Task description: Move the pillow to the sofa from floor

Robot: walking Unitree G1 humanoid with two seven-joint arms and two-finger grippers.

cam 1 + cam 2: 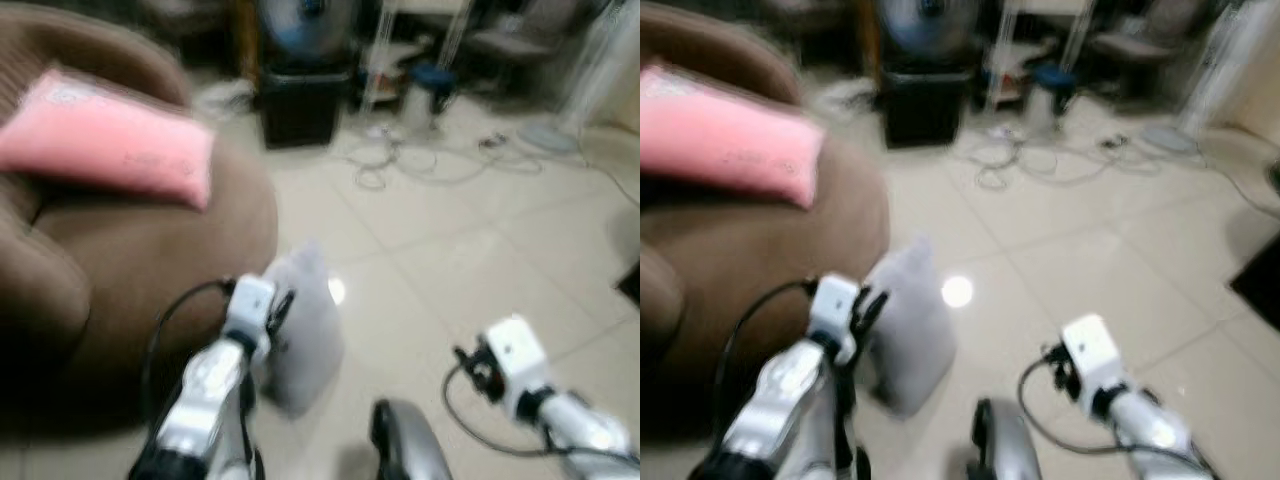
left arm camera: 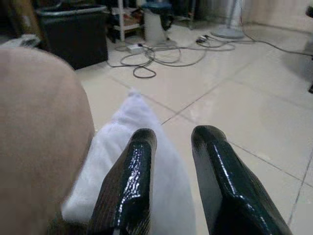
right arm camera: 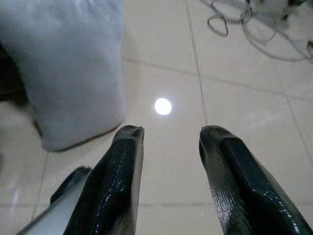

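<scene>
Both pairs of fingers spread, holding nothing; left gripper hangs just over the white pillow propped on the floor against the sofa, so I'd drop it squarely onto the top edge, right gripper flanking.

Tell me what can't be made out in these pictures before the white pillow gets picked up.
- Soft white pillow: its base where it leans on the brown sofa is hidden by the left arm in the eye views.
- Pink cushion: cut off by the frame edge and blurred.
- Clutter behind the black box: blurred, unidentifiable.
- Left tool and right tool: fingers cut off at the bottom edge.
</scene>
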